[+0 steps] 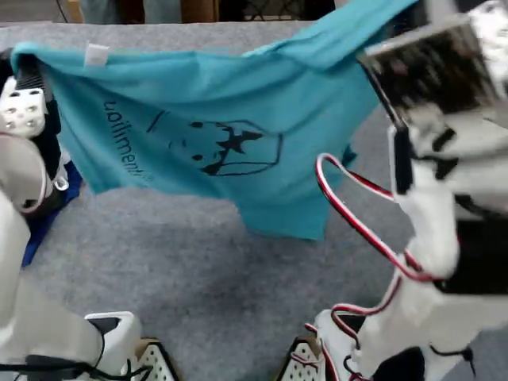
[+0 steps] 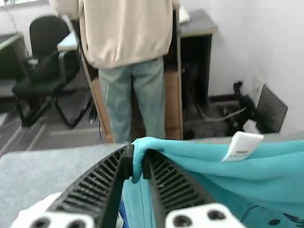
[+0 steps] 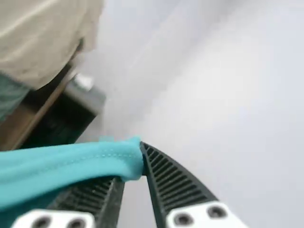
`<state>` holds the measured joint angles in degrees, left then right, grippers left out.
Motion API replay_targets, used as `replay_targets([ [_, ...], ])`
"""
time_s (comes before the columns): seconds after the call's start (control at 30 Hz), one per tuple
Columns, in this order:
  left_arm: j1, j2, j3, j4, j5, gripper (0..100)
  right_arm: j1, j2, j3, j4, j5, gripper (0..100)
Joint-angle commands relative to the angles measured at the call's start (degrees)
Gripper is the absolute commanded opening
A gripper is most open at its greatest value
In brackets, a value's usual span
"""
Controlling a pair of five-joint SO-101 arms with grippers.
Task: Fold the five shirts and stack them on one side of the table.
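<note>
over grey table, before a white wall, both arms' jaws clamp the teal shirt.

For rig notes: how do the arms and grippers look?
The left arm and right arm are white with black sections. The left gripper and right gripper have black ribbed fingers on white bases. A red-and-white cable loops beside the right arm.

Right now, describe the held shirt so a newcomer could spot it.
Over the grey table, a teal shirt hangs stretched between the left pincer and right pincer. Its dark graphic and white tag set it apart from the dark blue cloth nearby.
</note>
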<state>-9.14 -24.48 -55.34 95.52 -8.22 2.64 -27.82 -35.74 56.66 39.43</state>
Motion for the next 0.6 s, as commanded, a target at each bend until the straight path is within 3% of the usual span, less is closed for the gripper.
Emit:
replay_targets([
  [0.0,0.9,1.0,-6.9,1.9,0.5,3,1.8,-1.3,-8.0,-2.0,0.3,1.3],
  [0.23,-1.9,-3.6,-4.8,5.5,-1.9,3,1.9,-1.3,-16.2,-2.1,0.7,1.3],
  [0.57,-3.6,-26.1,25.4,5.5,-6.9,3,1.8,-1.5,-17.5,1.1,4.0,1.3],
])
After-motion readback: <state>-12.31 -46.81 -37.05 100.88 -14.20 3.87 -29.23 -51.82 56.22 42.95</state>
